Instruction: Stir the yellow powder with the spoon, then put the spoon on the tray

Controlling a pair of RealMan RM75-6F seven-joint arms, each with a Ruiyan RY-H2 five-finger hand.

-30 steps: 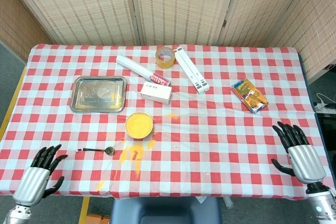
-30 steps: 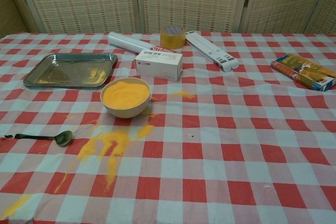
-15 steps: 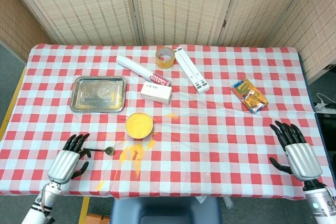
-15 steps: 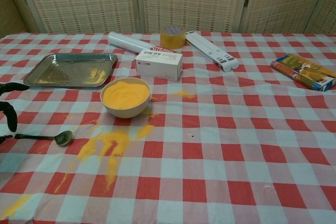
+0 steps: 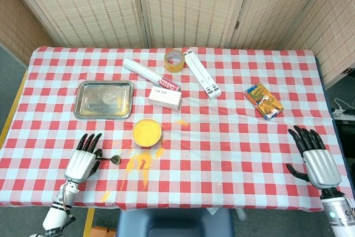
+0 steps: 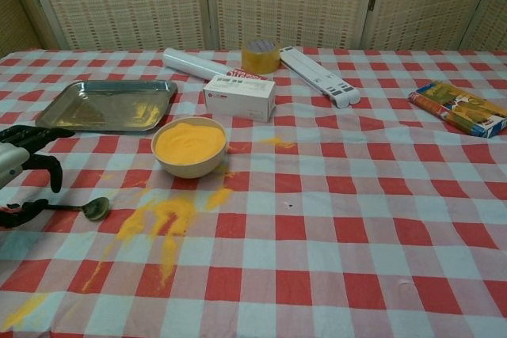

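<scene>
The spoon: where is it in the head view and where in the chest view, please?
Head view: the spoon lies lower left, its handle under the left hand.
Chest view: the spoon lies at the far left edge, mid-height, beside the left hand.
Shared landmark: the bowl of yellow powder, just beyond the spoon to its right.

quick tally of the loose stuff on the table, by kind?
Boxes: 2, white box, colourful box
Bowls: 1, bowl of yellow powder
Spoons: 1, spoon
Trays: 1, tray
Tape rolls: 1, tape roll
White tubes: 1, tube
White bars: 1, bar
Total: 8
</scene>
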